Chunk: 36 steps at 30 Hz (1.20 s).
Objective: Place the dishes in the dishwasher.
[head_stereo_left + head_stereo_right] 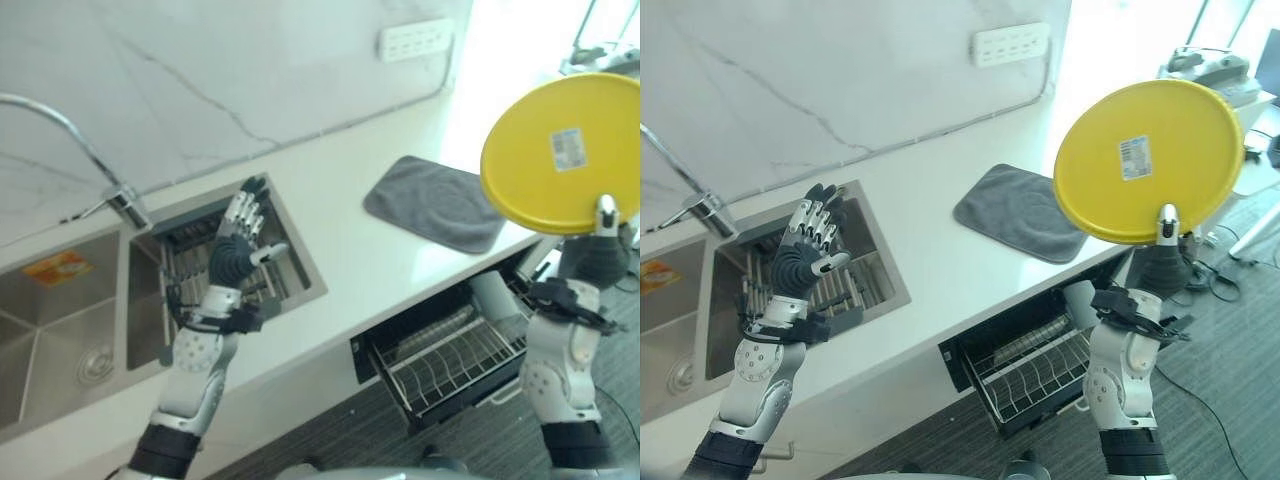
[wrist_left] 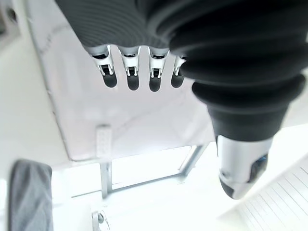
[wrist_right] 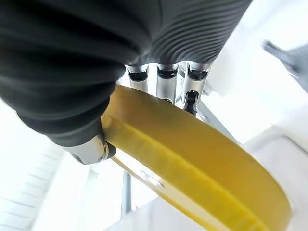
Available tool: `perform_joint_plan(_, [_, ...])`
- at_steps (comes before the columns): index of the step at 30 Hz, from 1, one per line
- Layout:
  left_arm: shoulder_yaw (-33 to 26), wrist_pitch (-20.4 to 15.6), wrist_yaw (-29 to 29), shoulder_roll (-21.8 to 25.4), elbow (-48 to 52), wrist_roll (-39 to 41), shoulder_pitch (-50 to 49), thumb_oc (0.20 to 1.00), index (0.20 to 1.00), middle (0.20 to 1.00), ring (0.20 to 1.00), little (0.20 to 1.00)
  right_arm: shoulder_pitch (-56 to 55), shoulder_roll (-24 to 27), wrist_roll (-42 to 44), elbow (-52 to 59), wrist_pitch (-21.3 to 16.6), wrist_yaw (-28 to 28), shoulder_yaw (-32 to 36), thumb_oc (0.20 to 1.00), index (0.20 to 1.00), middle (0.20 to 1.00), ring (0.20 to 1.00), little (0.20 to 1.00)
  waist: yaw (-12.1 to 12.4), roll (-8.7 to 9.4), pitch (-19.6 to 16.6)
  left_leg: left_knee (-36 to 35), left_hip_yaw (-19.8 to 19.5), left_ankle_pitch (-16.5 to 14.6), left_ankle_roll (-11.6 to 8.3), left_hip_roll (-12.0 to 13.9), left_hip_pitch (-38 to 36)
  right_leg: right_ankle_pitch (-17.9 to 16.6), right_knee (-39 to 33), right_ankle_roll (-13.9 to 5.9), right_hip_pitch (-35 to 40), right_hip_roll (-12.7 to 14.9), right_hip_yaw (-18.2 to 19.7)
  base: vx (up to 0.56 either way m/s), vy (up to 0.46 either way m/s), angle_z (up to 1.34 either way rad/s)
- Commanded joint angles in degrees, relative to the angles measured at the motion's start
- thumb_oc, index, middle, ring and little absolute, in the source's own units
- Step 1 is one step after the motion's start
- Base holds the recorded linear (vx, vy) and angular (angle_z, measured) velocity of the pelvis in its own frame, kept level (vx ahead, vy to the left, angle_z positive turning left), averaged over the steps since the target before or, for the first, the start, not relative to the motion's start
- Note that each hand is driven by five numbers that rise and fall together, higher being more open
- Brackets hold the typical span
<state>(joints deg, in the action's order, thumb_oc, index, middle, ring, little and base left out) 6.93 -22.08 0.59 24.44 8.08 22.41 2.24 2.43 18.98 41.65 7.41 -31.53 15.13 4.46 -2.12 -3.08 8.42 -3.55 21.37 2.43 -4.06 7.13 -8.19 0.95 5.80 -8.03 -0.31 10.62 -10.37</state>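
Above open dishwasher rack [image 1: 1030, 375], right hand [image 1: 1162, 262] pinches round yellow plate [image 1: 1145, 160]; left hand [image 1: 805, 250] spread.

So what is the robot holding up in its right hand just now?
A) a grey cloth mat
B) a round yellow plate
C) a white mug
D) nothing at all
B: the right hand pinches the lower rim of the round yellow plate, raised above the open dishwasher rack; the left hand is open and holds nothing.

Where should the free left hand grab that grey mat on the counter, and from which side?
Pinch the grey mat by its near edge, coming from the sink side with the left hand: it lies flat on the counter, so only an edge offers grip.
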Motion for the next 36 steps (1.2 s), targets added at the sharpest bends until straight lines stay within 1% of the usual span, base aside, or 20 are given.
perform_joint_plan(1, [-0.68, -2.98, -0.05, 2.47, 0.29, -1.09, 2.27, 1.0, 1.0, 1.0, 1.0, 1.0, 2.5, 0.91, 0.74, 6.0, -3.52, -5.9, 1.86, 0.2, 0.2, 0.2, 0.2, 0.2, 0.43, 2.69, -0.4, 9.87, -2.14, -9.3, 3.59, 0.68, 1.5, 3.41, 4.27, -2.03, 4.15, 5.3, -4.6, -0.04, -0.01, -0.42])
perform_joint_plan(3, [-0.76, -2.63, -0.53, 2.41, 0.18, -1.29, 2.65, 1.0, 1.0, 1.0, 1.0, 1.0, 1.16, 0.63, 1.92, 6.07, -3.25, -7.46, 2.84, 0.2, 0.2, 0.2, 0.2, 0.2, -0.62, 2.88, -0.03, 10.19, -1.28, -9.88, 3.99, 0.5, 1.34, 2.88, 4.81, -2.45, 3.41, 5.7, -4.0, -0.03, -0.007, -0.25])
perform_joint_plan(4, [-0.76, -2.63, -0.53, 2.41, 0.18, -1.29, 2.65, 1.0, 1.0, 1.0, 1.0, 1.0, 1.16, 0.63, 1.92, 6.07, -3.25, -7.46, 2.84, 0.2, 0.2, 0.2, 0.2, 0.2, -0.62, 2.88, -0.03, 10.19, -1.28, -9.88, 3.99, 0.5, 1.34, 2.88, 4.81, -2.45, 3.41, 5.7, -4.0, -0.05, -0.004, -0.26])
perform_joint_plan(5, [-0.81, -2.18, -0.69, 2.39, 0.29, -1.61, 2.85, 1.0, 1.0, 1.0, 1.0, 1.0, -0.73, 0.06, 2.45, 6.31, -2.66, -9.04, 3.78, 0.2, 0.2, 0.2, 0.2, 0.2, -1.64, 3.11, 0.35, 10.36, 0.12, -10.43, 4.36, 0.26, 1.11, 1.82, 5.25, -2.88, 2.47, 6.34, -3.72, -0.05, -0.005, -0.27])
perform_joint_plan(7, [-0.92, -2.08, -0.55, 2.35, 0.29, -1.91, 2.88, 1.0, 1.0, 1.0, 1.0, 1.0, -1.93, -0.46, 2.49, 6.44, -2.51, -9.7, 4.23, 0.2, 0.2, 0.2, 0.2, 0.2, -2.28, 3.32, 0.65, 10.39, 1.38, -10.77, 4.49, 0.19, 0.79, 0.73, 5.43, -3.14, 1.75, 6.87, -4.1, -0.06, -0.009, -0.37])
perform_joint_plan(11, [-2.51, -2.41, 0.07, 2.52, 1.27, -2.66, 1.37, 1.0, 1.0, 1.0, 1.0, 1.0, -5.49, -1.89, 4.83, 6.44, 1.84, -12.96, 6.22, 0.2, 0.2, 0.2, 0.2, 0.2, -3.34, 4.03, 1.46, 10.55, 5.55, -12.09, 4.88, -0.02, -0.14, -1.81, 5.75, -3.84, -0.6, 7.77, -6.88, -0.04, -0.001, -0.86])
perform_joint_plan(12, [-2.9, -2.58, 0.11, 2.56, 1.7, -2.81, 0.77, 1.0, 1.0, 1.0, 1.0, 1.0, -6.39, -2.3, 5.94, 6.05, 3.18, -14.12, 6.53, 0.2, 0.2, 0.2, 0.2, 0.2, -3.49, 3.91, 1.65, 10.6, 5.12, -13.59, 4.87, -0.19, -0.78, -1.1, 6.07, -4.57, -0.57, 7.75, -6.86, 0.02, 0.015, -0.69])
perform_joint_plan(14, [-3.27, -2.9, 0.36, 2.49, 2.28, -3.1, -0.08, 1.0, 1.0, 1.0, 1.0, 1.0, -7.72, -3.13, 6.88, 5.33, 4.9, -15.42, 6.39, 0.2, 0.2, 0.2, 0.2, 0.2, -3.83, 4.05, 2.07, 10.89, 5.87, -14.0, 5.18, -0.28, -0.8, -1.19, 6.17, -4.47, -1.11, 7.69, -7.17, -0.01, -0.016, -0.57])
perform_joint_plan(15, [-3.55, -3.92, 0.54, 2.24, 2.85, -3.64, -1.46, 1.0, 1.0, 1.0, 1.0, 1.0, -10.25, -4.59, 7.81, 3.59, 6.18, -17.56, 4.98, 0.2, 0.2, 0.2, 0.2, 0.2, -4.15, 4.13, 2.27, 11.6, 6.61, -14.38, 5.46, -0.2, -0.33, -0.46, 5.88, -4.16, -1.39, 7.52, -7.13, -0.02, -0.045, -0.34])
perform_joint_plan(16, [-3.59, -4.03, 0.59, 2.16, 2.93, -3.74, -1.64, 1.0, 1.0, 1.0, 1.0, 1.0, -10.62, -4.79, 8.05, 3.28, 6.26, -17.96, 4.76, 0.2, 0.2, 0.2, 0.2, 0.2, -4.18, 4.13, 2.31, 11.72, 6.67, -14.43, 5.52, -0.2, -0.23, -0.38, 5.83, -4.12, -1.39, 7.53, -7.08, -0.01, -0.053, -0.27])
perform_joint_plan(18, [-3.49, -4.79, 0.75, 2.04, 3.01, -4.12, -2.36, 1.0, 1.0, 1.0, 1.0, 1.0, -11.5, -5.29, 8.57, 1.61, 6.32, -19.06, 3.64, 0.2, 0.2, 0.2, 0.2, 0.2, -4.09, 3.97, 2.31, 12.2, 6.83, -14.55, 5.68, -0.17, 0.34, 0.08, 5.58, -3.93, -1.36, 7.63, -7.11, 0.01, -0.033, -0.23])
perform_joint_plan(22, [-2.35, -5.18, 1.45, 2.25, 2.35, -4.87, -1.79, 1.0, 1.0, 1.0, 1.0, 1.0, -10.39, -5.8, 8.41, -1.55, 6.5, -18.72, 1.19, 0.2, 0.2, 0.2, 0.2, 0.2, -3.62, 3.41, 2.65, 12.76, 6.47, -14.58, 5.59, -0.17, 1.12, 0.66, 5.7, -3.75, -1.46, 7.97, -7.46, 0.0, -0.005, -0.02])
perform_joint_plan(24, [-1.82, -5.06, 1.84, 2.43, 2.38, -4.98, -1.59, 1.0, 1.0, 1.0, 1.0, 1.0, -9.5, -6.02, 6.99, -2.86, 7.8, -18.35, -0.23, 0.2, 0.2, 0.2, 0.2, 0.2, -3.15, 3.02, 2.94, 12.93, 5.98, -14.63, 5.55, -0.31, 1.48, 0.95, 5.81, -3.78, -1.37, 8.26, -7.79, 0.04, -0.001, 0.12])
perform_joint_plan(25, [-1.7, -4.93, 1.82, 2.55, 2.57, -4.91, -1.78, 1.0, 1.0, 1.0, 1.0, 1.0, -9.01, -5.89, 6.27, -3.57, 9.09, -17.94, -1.15, 0.2, 0.2, 0.2, 0.2, 0.2, -2.69, 2.83, 3.12, 13.05, 5.51, -14.64, 5.53, -0.43, 1.72, 1.07, 5.91, -3.78, -1.22, 8.53, -8.12, 0.04, 0.004, 0.17])
perform_joint_plan(30, [-1.14, -4.7, 1.55, 2.67, 2.56, -4.93, -1.96, 1.0, 1.0, 1.0, 1.0, 1.0, -8.16, -5.46, 3.66, -5.42, 10.12, -17.44, -3.31, 0.2, 0.2, 0.2, 0.2, 0.2, -1.59, 2.61, 3.36, 13.4, 4.25, -14.58, 5.41, -0.62, 2.46, 1.33, 6.22, -3.76, -1.01, 9.18, -8.8, 0.04, -0.002, 0.11])
perform_joint_plan(35, [-0.75, -4.45, 0.71, 2.71, 2.53, -4.97, -2.42, 1.0, 1.0, 1.0, 1.0, 1.0, -7.18, -5.19, 1.14, -8.1, 11.54, -15.15, -5.49, 0.2, 0.2, 0.2, 0.2, 0.2, 0.08, 2.58, 3.65, 13.35, 2.39, -14.03, 4.99, -0.75, 3.5, 1.48, 6.21, -3.91, -0.47, 9.91, -9.75, 0.04, -0.008, 0.23])
perform_joint_plan(36, [-0.75, -4.45, 0.71, 2.71, 2.53, -4.97, -2.42, 1.0, 1.0, 1.0, 1.0, 1.0, -7.18, -5.19, 1.14, -8.1, 11.54, -15.15, -5.49, 0.2, 0.2, 0.2, 0.2, 0.2, 0.08, 2.58, 3.65, 13.35, 2.39, -14.03, 4.99, -0.75, 3.5, 1.48, 6.21, -3.91, -0.47, 9.91, -9.75, 0.06, -0.01, 0.21])
